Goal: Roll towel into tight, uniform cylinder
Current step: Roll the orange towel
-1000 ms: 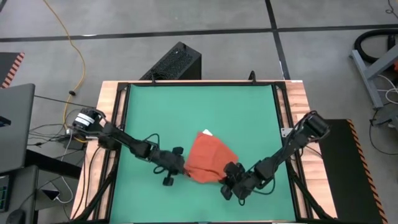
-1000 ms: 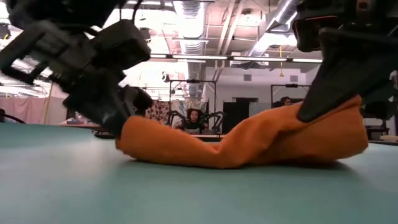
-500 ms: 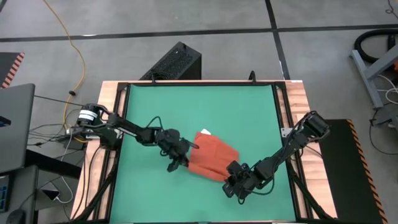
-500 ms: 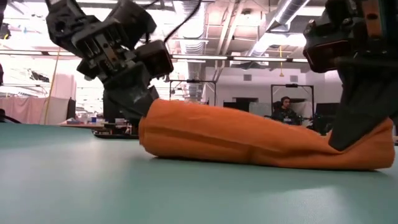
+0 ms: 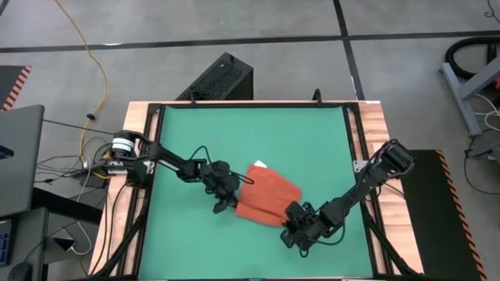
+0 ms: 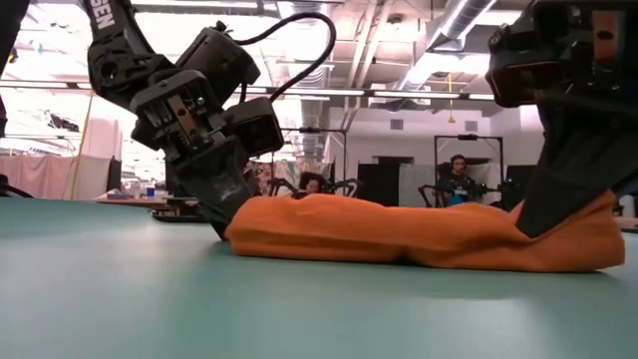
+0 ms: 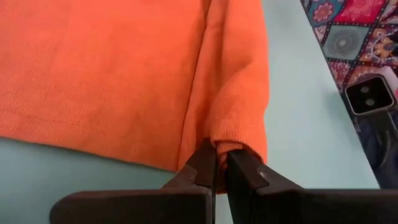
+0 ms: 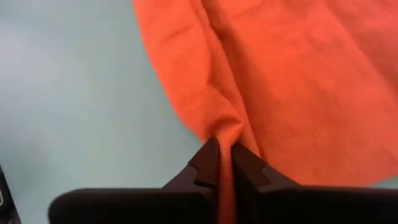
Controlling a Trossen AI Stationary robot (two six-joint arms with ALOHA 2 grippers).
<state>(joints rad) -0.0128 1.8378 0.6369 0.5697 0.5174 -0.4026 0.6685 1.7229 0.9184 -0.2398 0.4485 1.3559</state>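
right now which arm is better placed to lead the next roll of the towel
Neither clearly. The left end effector and right end effector each pinch one end of the towel's folded edge, so the next turn probably needs both moving together.

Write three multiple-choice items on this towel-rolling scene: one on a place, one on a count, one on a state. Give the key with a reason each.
1. Where does the towel lie?
A. on the green mat
B. on the floor
C. on the wooden frame

2. How many grippers pinch it?
A. none
B. one
C. two

3. What is its state?
A. tight cylinder
B. folded over, low and flattish
C. hanging in the air

Key: 1 A, the high view shows it on the mat. 2 C, left gripper and right gripper each clamp a fold. 3 B, the low view shows a low, uneven bundle.
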